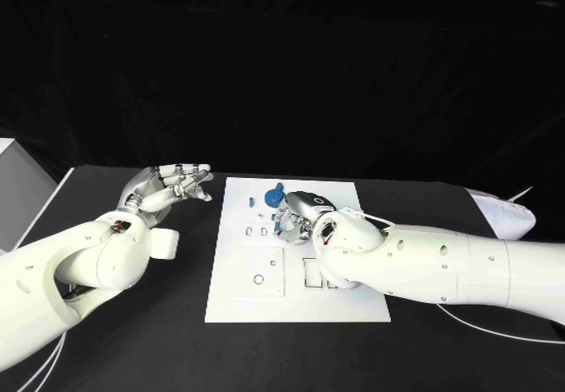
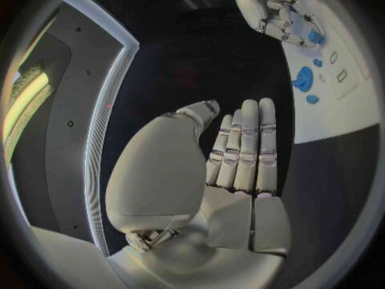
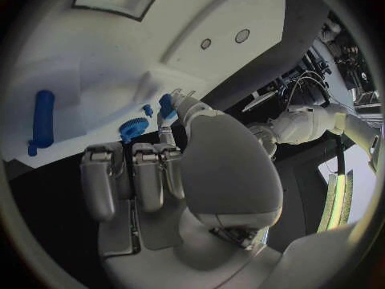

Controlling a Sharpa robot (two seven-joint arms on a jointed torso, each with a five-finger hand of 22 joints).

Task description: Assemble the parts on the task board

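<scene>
matt white task board (image 1: 242, 302), matt black table (image 1: 141, 343)

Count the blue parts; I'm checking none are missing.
5: a gear, a long peg, a small piece beside the gear, a block pinched by the right hand, a small block on the left of the board. Others may be hidden.

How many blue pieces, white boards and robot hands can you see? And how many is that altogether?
Blue parts: 5
White task board: 1
Robot hands: 2
Total: 8
</scene>
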